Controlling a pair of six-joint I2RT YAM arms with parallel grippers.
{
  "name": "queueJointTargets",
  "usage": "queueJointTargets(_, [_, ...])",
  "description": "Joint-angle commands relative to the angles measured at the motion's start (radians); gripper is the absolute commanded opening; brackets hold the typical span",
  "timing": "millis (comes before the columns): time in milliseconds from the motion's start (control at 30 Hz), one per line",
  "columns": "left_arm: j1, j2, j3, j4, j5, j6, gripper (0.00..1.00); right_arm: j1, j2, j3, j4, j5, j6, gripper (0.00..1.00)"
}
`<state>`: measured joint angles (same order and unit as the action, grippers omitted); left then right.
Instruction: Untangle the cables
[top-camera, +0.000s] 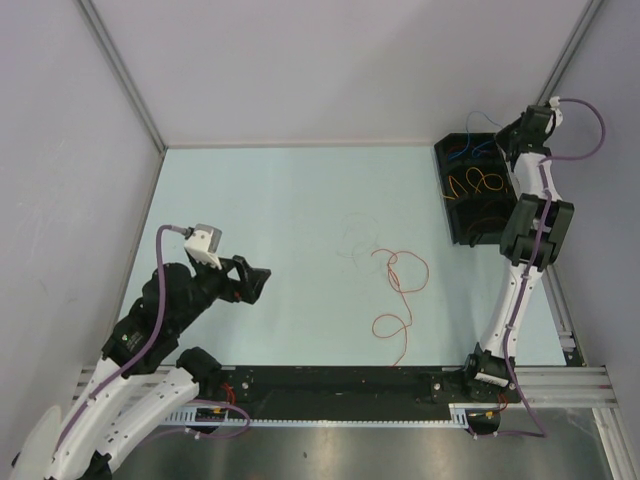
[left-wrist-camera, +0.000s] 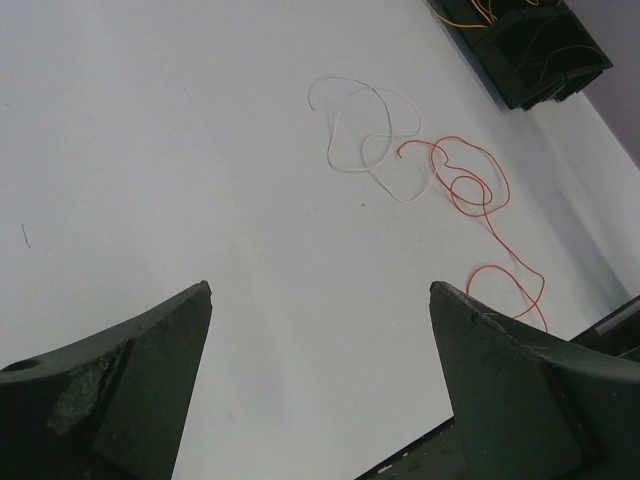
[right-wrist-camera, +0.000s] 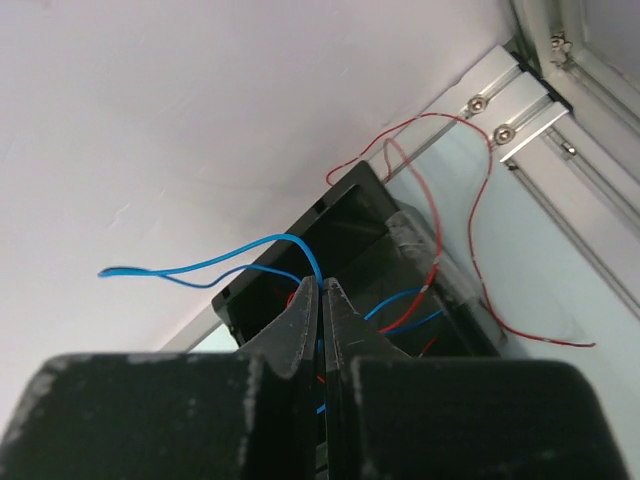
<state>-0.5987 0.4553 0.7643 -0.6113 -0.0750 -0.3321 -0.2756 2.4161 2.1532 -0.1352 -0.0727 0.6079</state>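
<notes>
Two wires are lying loose mid-table, an orange-red cable (top-camera: 391, 262) and a white cable (left-wrist-camera: 345, 169) just beside it. I'm hovering my left gripper (left-wrist-camera: 320, 290) over the table (top-camera: 280, 200), fingers wide apart. My right gripper (right-wrist-camera: 322, 285) is pinching a blue cable (right-wrist-camera: 250, 245) above the black bin (top-camera: 441, 190).

The left end effector (left-wrist-camera: 320, 290), its 2 dark jaws spread wide with nothing between them, hangs over the pale table (left-wrist-camera: 150, 150), where a looping white cable (left-wrist-camera: 345, 79) lies just beside a curling orange-red cable (left-wrist-camera: 468, 146), a black tray (left-wrist-camera: 540, 60) beyond.
</notes>
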Motion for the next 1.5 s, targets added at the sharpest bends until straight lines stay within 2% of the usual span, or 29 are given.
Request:
queueJointTargets(0, [0.013, -0.015, -0.005, 0.028, 0.007, 0.011, 0.95, 0.050, -0.002, 0.033, 0.049, 0.067, -0.068, 0.00])
queueJointTargets(200, [0.013, -0.029, -0.006, 0.030, 0.009, 0.013, 0.95, 0.042, -0.028, -0.133, 0.108, 0.064, -0.082, 0.00])
queueJointTargets(500, [0.014, -0.046, -0.005, 0.028, 0.012, 0.013, 0.95, 0.018, -0.044, -0.154, 0.068, 0.050, -0.108, 0.00])
queueJointTargets(600, [0.014, -0.055, -0.006, 0.030, 0.012, 0.013, 0.95, 0.015, -0.069, -0.135, 0.051, 0.033, -0.103, 0.12])
queueJointTargets(633, [0.014, -0.056, -0.006, 0.030, 0.012, 0.013, 0.95, 0.016, -0.077, -0.128, 0.040, 0.031, -0.105, 0.26])
queueJointTargets(733, [0.014, -0.055, -0.006, 0.030, 0.014, 0.013, 0.95, 0.016, -0.123, -0.121, 0.016, 0.045, -0.105, 0.46])
queueJointTargets(833, [0.014, -0.060, -0.006, 0.028, 0.014, 0.013, 0.95, 0.013, -0.181, -0.130, -0.012, 0.068, -0.085, 0.55])
queueJointTargets(1067, [0.016, -0.058, -0.010, 0.031, 0.012, 0.011, 0.95, -0.001, -0.354, -0.194, -0.058, 0.083, 0.018, 0.58])
queueJointTargets(1200, [0.016, 0.029, -0.013, 0.039, 0.041, 0.007, 0.95, 0.018, -0.542, -0.376, -0.046, 0.016, 0.076, 0.58])
queueJointTargets(1467, [0.011, 0.212, -0.045, 0.128, 0.190, -0.096, 0.90, 0.200, -0.866, -0.622, -0.204, 0.056, -0.025, 0.62])
